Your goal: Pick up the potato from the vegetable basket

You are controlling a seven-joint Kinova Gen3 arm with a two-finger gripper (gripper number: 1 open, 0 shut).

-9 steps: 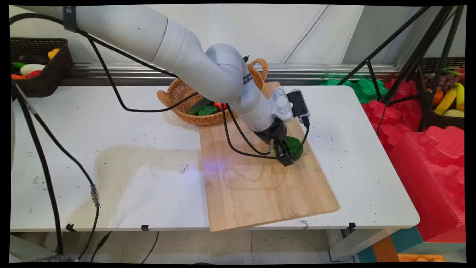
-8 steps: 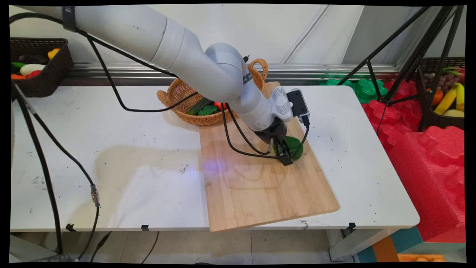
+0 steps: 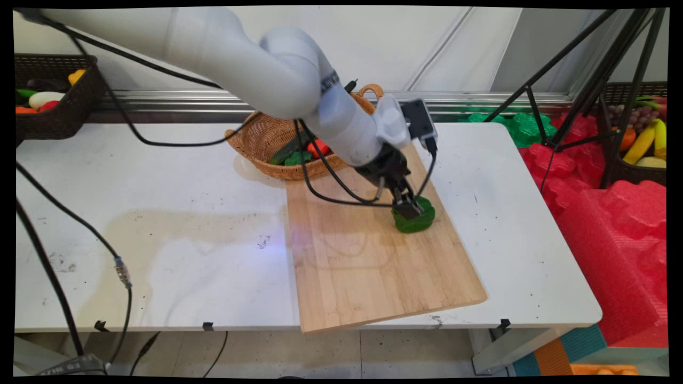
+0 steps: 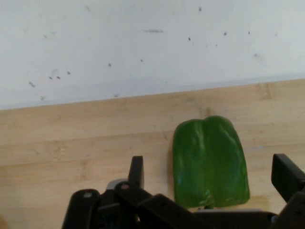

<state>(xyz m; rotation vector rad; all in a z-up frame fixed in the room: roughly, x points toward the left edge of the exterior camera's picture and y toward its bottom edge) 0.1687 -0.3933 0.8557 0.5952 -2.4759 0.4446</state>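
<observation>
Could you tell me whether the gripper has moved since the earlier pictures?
Yes. In the main view the gripper has risen slightly, toward the wicker basket; its tips now show over the green pepper, which lies unmoved on the cutting board.

A wooden cutting board (image 3: 368, 250) lies on the white table (image 3: 160, 224), reaching from the table's far edge to its near edge, which it slightly overhangs. A green bell pepper (image 3: 415, 217) rests on the board near its right edge, in the far half. A wicker basket (image 3: 267, 144) with handles stands at the board's far left corner, touching it, and holds green and red vegetables. Past the table's far left corner a dark basket (image 3: 58, 96) holds more toy vegetables. Beyond the table's right edge stand black tripod legs (image 3: 581, 69), red foam blocks (image 3: 613, 224) and a basket of fruit (image 3: 640, 138).
</observation>
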